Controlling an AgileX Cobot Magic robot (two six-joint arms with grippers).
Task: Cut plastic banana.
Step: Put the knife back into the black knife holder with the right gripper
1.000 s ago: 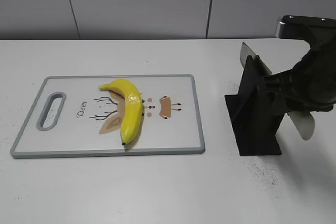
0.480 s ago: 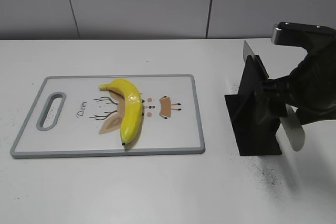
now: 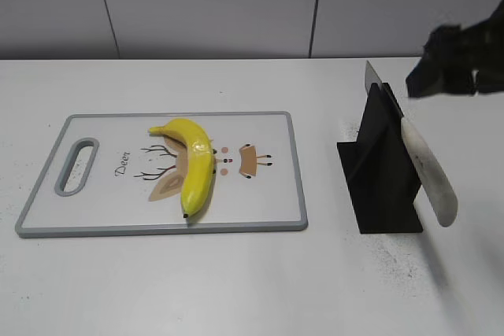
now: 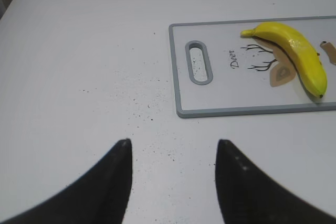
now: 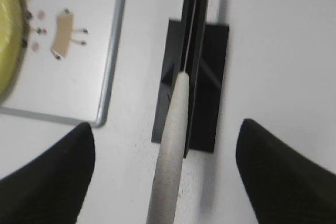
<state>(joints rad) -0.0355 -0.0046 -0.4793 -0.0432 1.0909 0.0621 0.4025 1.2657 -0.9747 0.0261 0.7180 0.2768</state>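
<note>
— Location of the yellow plastic banana (image 3: 191,164)?

— It lies on the white, grey-rimmed rectangular cutting board (image 3: 110,226), over the printed deer drawing, a little toward the board's far right half. It curves from its stem end near the board's far edge to a dark tip just short of the near rim. Nothing touches it.

— The cutting tool?

— A knife with a pale, off-white handle (image 3: 429,171) stands in a black slotted stand (image 3: 378,171) on the white surface (image 3: 236,289), well to the right of the board. The handle slopes down toward the near right; the blade tip shows above the stand's far top edge.

— State of the right hand (image 5: 165,177)?

— Spread. In the right wrist view its two dark fingers (image 5: 52,177) sit wide apart either side of the handle, touching neither it nor the stand. In the exterior view it shows only as a blurred dark mass at the upper right, above the stand.

— The left hand (image 4: 173,182)?

— Also spread and holding nothing, over bare surface left of the board's handle slot (image 4: 199,70).
</note>
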